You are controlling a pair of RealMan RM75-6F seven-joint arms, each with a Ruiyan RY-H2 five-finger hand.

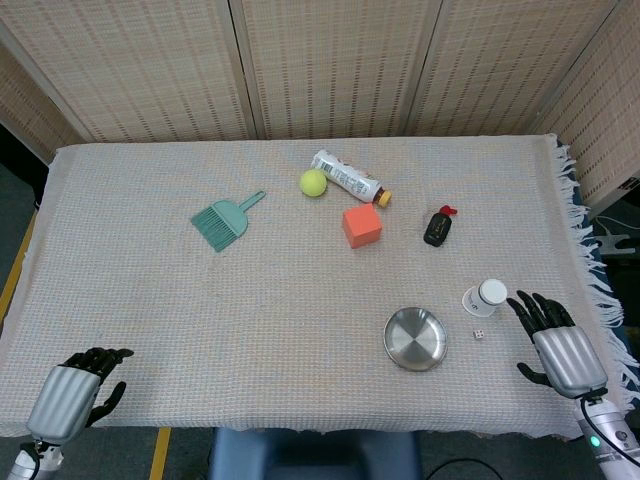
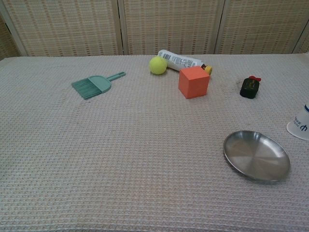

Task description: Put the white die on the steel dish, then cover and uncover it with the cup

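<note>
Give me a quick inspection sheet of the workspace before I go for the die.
Surface: table under a pale woven cloth, fringed on the right edge.
Job's things: white die on the cloth, right of the steel dish, not on it; dish holds nothing; white cup stands mouth-down just behind the die.
Clutter: teal hand brush, yellow tennis ball, white bottle lying on its side, orange cube, small black item with red tip.
Hands: left hand at the near left edge, holding nothing, fingers curled; right hand beside the cup, fingers apart, holding nothing.
Cables: a black one at the right wrist.
Surroundings: woven folding screens behind.
</note>
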